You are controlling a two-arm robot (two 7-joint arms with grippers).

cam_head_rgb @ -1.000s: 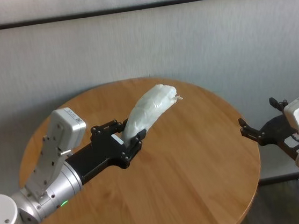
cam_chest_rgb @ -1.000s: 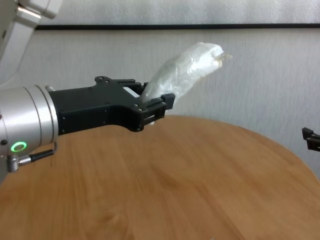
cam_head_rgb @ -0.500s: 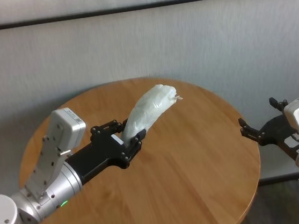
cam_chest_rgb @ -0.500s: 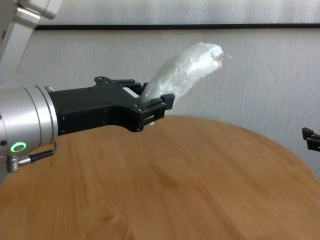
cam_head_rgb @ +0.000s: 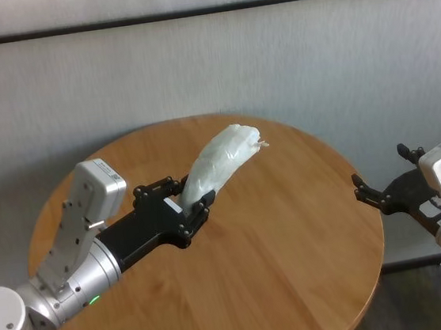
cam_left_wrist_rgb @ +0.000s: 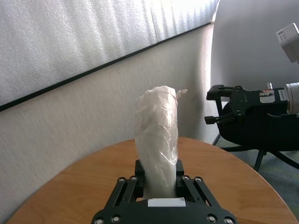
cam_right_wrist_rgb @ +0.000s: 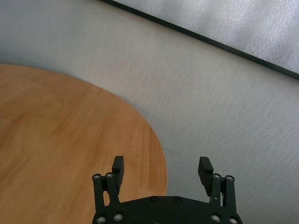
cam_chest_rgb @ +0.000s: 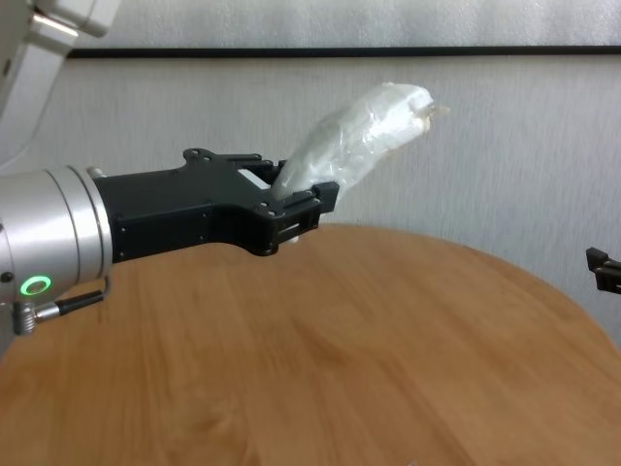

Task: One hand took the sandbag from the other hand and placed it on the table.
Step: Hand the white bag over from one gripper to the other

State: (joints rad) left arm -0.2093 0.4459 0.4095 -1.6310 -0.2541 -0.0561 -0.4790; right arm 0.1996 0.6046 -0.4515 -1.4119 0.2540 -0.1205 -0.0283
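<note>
Your left black two-finger gripper (cam_head_rgb: 187, 203) clenching the lumpy white sandbag (cam_head_rgb: 219, 163) above the round wood-grain table (cam_head_rgb: 292, 236), your right black gripper (cam_head_rgb: 382, 181) hanging released, off the table's right edge.

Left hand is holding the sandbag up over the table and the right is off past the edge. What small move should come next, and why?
Probably the right hand should move in toward the sandbag's free tied end. The left hand is shut on the sandbag, clear above the table, while the right hand waits open beyond the rim, far from it.
</note>
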